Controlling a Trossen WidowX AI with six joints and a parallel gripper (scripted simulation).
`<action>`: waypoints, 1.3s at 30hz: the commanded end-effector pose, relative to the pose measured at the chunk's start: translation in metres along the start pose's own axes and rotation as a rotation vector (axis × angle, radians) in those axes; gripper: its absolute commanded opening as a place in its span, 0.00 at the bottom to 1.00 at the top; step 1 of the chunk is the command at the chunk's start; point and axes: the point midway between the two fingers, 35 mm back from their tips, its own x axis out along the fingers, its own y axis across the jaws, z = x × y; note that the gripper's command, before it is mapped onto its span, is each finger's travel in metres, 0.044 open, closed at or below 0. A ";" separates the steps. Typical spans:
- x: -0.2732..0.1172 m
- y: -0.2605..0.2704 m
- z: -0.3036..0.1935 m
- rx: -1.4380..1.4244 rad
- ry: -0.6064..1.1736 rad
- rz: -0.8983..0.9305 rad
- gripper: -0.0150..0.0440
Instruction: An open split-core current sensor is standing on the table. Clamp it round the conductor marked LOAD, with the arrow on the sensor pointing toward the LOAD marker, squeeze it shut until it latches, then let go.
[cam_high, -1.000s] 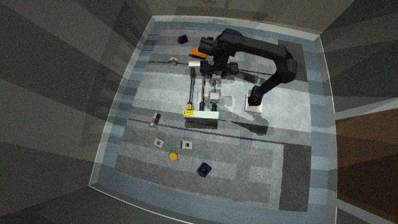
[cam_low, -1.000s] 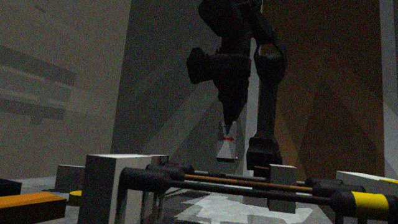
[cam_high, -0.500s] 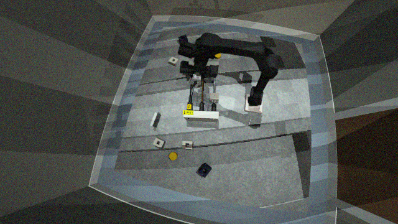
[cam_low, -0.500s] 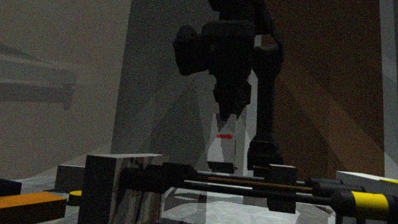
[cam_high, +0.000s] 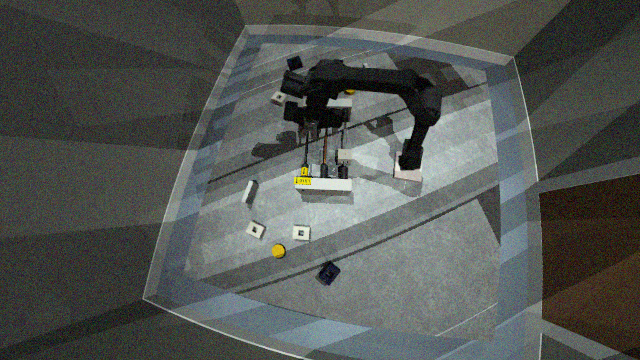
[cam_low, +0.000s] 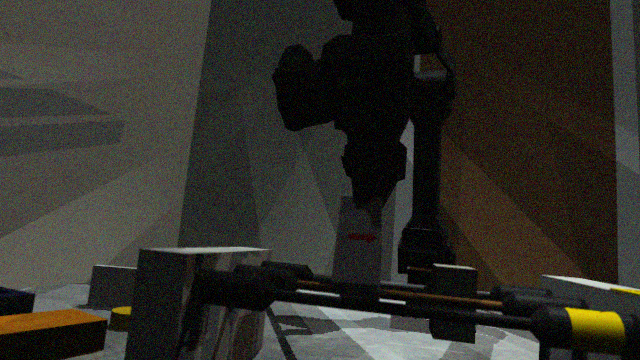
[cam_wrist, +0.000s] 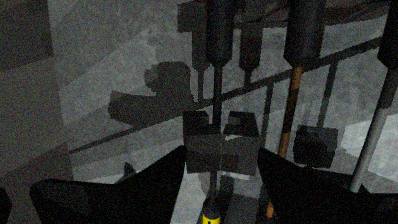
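My gripper (cam_high: 311, 131) (cam_wrist: 221, 152) is shut on the split-core sensor (cam_low: 354, 260) (cam_wrist: 202, 152), a grey block whose two halves stand side by side with a narrow gap. A red arrow (cam_low: 361, 237) on its side points right in the exterior view, toward the yellow LOAD marker (cam_high: 302, 180) (cam_low: 595, 327) (cam_wrist: 211, 220). The black LOAD conductor (cam_high: 306, 150) (cam_low: 500, 319) (cam_wrist: 218, 95) runs in line with the gap in the wrist view. The sensor's lower end is dark, near conductor height; whether the conductor is inside the opening cannot be told.
A copper-coloured conductor (cam_high: 325, 150) (cam_wrist: 286, 140) and a grey one (cam_wrist: 370, 132) run beside it. A white end block (cam_high: 325, 186) stands at the marker end. White square pieces (cam_high: 255, 229) (cam_high: 301, 233), a yellow disc (cam_high: 278, 251) and a dark blue block (cam_high: 328, 273) lie farther off.
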 end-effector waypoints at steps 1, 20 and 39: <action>0.008 0.001 0.000 0.003 0.003 0.000 0.25; 0.038 0.000 -0.001 0.003 0.003 0.001 0.25; 0.037 0.000 -0.001 0.000 0.002 0.000 0.25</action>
